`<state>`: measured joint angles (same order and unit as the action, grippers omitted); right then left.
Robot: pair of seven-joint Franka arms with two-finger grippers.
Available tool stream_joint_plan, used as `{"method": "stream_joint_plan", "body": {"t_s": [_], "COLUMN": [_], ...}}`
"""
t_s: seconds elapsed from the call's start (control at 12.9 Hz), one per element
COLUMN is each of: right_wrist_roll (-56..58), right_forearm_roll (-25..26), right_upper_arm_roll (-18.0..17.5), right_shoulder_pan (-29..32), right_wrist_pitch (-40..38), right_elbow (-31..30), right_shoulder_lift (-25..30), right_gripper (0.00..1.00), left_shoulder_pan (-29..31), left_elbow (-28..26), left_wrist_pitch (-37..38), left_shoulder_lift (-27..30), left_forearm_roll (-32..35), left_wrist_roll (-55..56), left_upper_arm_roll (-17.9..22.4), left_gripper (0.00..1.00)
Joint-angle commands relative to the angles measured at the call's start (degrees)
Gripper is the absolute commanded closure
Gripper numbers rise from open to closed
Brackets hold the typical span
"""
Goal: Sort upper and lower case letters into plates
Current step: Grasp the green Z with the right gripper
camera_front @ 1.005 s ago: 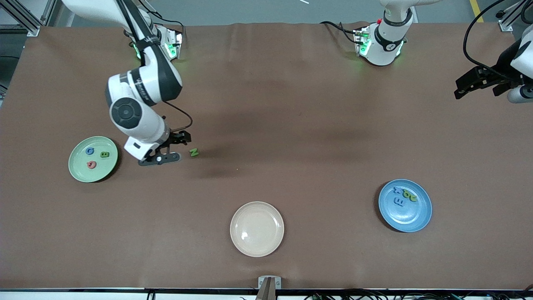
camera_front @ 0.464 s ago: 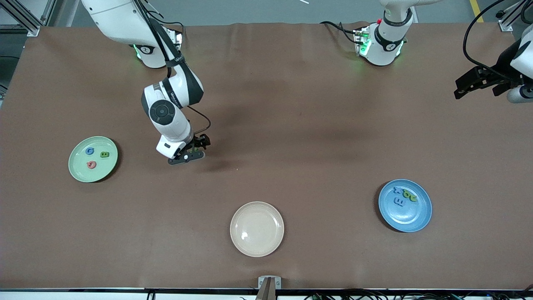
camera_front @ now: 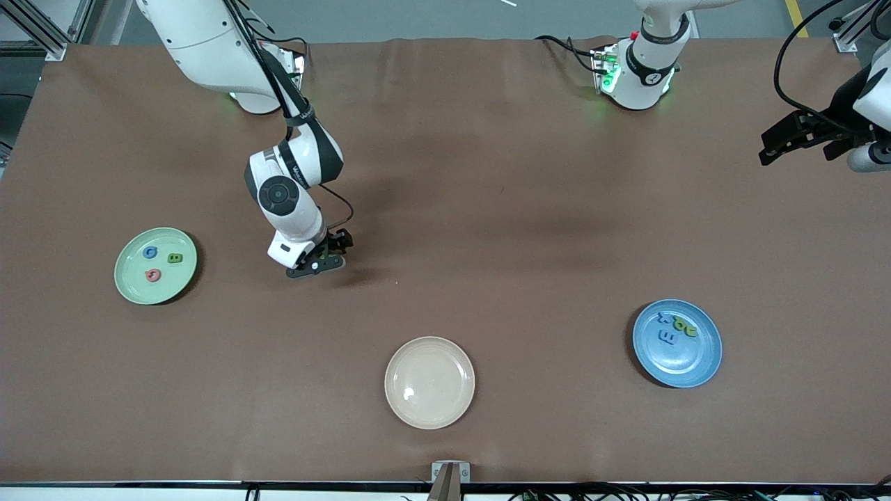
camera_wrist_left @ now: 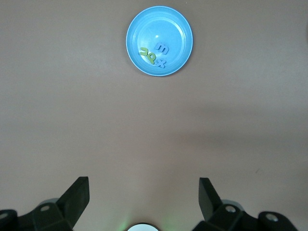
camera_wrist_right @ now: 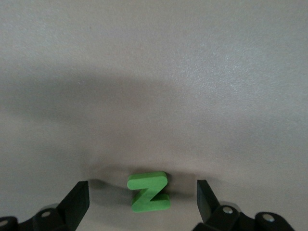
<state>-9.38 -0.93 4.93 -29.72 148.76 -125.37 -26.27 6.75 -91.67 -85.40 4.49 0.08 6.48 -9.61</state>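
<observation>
A green letter [camera_wrist_right: 148,192] lies flat on the brown table between the two fingers of my right gripper [camera_wrist_right: 143,190], which is open and touches nothing. In the front view that gripper [camera_front: 331,250] hides the letter. The mint green plate [camera_front: 132,285] toward the right arm's end holds a blue letter [camera_front: 151,252], a green one [camera_front: 175,258] and a red one [camera_front: 153,275]. Several blue and green letters [camera_front: 675,329] lie in the blue plate [camera_front: 679,372]. My left gripper [camera_front: 783,139] waits open, high over the table's edge, looking at the blue plate [camera_wrist_left: 171,26].
A cream plate [camera_front: 429,383] with nothing in it sits near the table's front edge, between the two coloured plates. The arm bases [camera_front: 637,76] stand along the table edge farthest from the front camera. Bare brown mat [camera_front: 522,229] covers the rest.
My right arm has swung away from the mint plate and come down over the green letter, which showed beside the gripper before and is now covered in the front view. The left arm is still.
</observation>
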Motion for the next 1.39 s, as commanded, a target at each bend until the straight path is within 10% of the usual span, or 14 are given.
{"method": "stream_joint_plan", "body": {"t_s": [0.0, 0.77, 1.31], "right_wrist_roll": [0.6, 0.7, 14.5], "right_forearm_roll": [0.0, 0.0, 0.1], "right_upper_arm_roll": [0.5, 0.5, 1.1], "right_shoulder_pan": [-0.2, 0.6, 12.5], "right_wrist_pitch": [0.3, 0.0, -28.1], "right_elbow": [-0.7, -0.1, 11.2], "right_shoulder_lift": [0.4, 0.2, 9.5], "right_gripper": [0.19, 0.89, 0.89], "left_shoulder_pan": [0.0, -0.2, -0.2], "left_elbow": [-0.7, -0.7, -0.5], "left_wrist_pitch": [0.0, -1.3, -1.5], "left_shoulder_lift": [1.4, 0.7, 0.9], "left_forearm_roll": [-1.1, -1.1, -1.1], "left_wrist_roll": [-1.3, -1.2, -1.1], "left_upper_arm_roll": [0.2, 0.2, 0.2], "left_gripper": [0.00, 0.00, 0.00]}}
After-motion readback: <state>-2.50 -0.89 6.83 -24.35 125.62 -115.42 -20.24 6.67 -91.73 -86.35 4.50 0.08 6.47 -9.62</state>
